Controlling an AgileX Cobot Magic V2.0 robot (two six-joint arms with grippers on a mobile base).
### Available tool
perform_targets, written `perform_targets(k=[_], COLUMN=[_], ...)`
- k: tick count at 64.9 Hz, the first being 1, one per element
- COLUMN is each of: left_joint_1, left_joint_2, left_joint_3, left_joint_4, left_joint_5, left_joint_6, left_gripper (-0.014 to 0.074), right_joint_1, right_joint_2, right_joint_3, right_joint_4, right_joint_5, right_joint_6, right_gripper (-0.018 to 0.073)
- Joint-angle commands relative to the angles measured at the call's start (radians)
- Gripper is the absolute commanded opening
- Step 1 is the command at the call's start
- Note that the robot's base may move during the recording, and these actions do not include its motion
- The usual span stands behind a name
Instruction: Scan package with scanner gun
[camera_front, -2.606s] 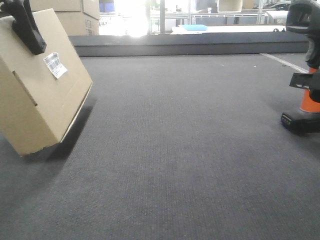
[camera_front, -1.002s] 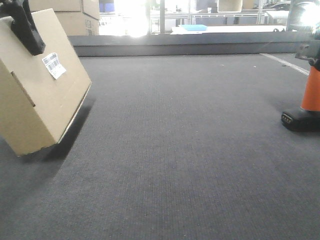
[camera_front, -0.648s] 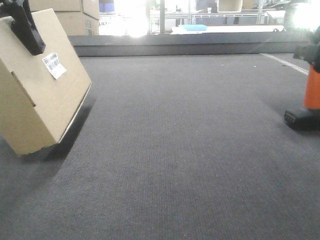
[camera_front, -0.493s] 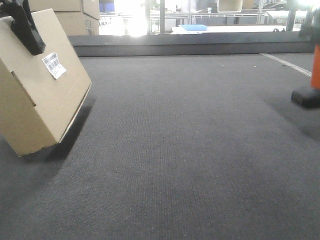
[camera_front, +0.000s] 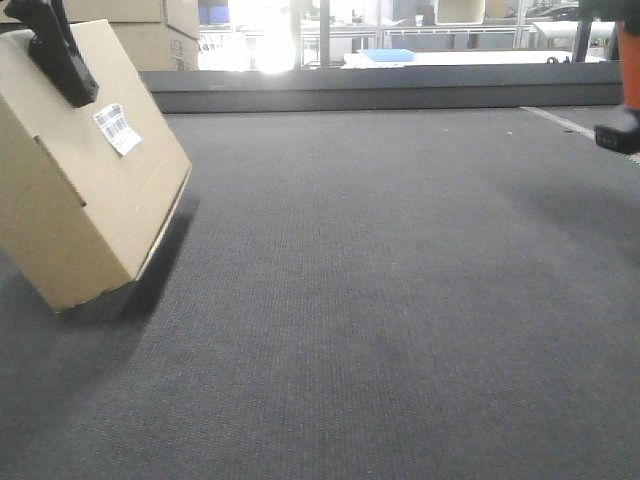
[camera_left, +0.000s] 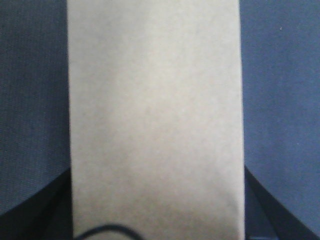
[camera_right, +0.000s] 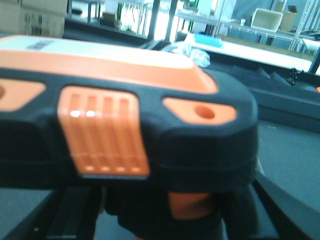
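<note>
package (camera_front: 90, 200): tilted, clamped across its slim sides by the left gripper (camera_left: 156, 220), jaws closed to its width.
barcode label (camera_front: 118, 128): just below that gripper's near finger (camera_front: 62, 60).
scanner gun (camera_right: 125, 125): held in the closed right gripper (camera_right: 170, 216), base off the grey mat (camera_front: 380, 300), well apart from the left gripper.
step: aim the head squarely at the label, keep the box steady, close in before triggering.
</note>
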Motion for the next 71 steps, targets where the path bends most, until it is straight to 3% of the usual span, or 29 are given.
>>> perform_targets(k=[1,19,31,43,50,64,71], left_joint_1=[-0.006,-0.006,-0.006,-0.006,-0.006,-0.068,-0.104], left_joint_2=[-0.006,-0.006,-0.006,-0.006,-0.006,-0.002,0.017], left_joint_3=[-0.002,-0.002,-0.002,-0.002,-0.002,-0.002,-0.002], left_joint_4=[-0.044,-0.092,-0.190,-0.192,-0.195,-0.197,-0.245], left_joint_5=[-0.015,-0.015,0.022,0.064,0.064,-0.013,-0.047], left_joint_6=[-0.005,-0.005,-0.005,0.008,0.021,0.021,0.021], left_gripper=[-0.0111,-0.0111,-0.0111,-0.0111,-0.0111,-0.0111,-0.0111], right_joint_1=[0.000,0.000,0.000,0.000,0.000,0.000,0.000], right_joint_2=[-0.015,-0.003,0.044,0.074,0.076,0.076,0.076], right_joint_3=[-0.017,-0.017,-0.017,-0.017,-0.017,-0.017,-0.017], right_joint_4=[0.009,0.079,0.086,0.177,0.182,0.182,0.184], right_joint_5=[-0.037,-0.046,-0.107,-0.152,-0.155,-0.159,-0.166], right_joint_6=[-0.066,-0.179,-0.196,-0.291,-0.315,-0.324,-0.324], right_gripper=[0.0181,0.0181,0.0181,0.0181,0.0181,0.0181,0.0181])
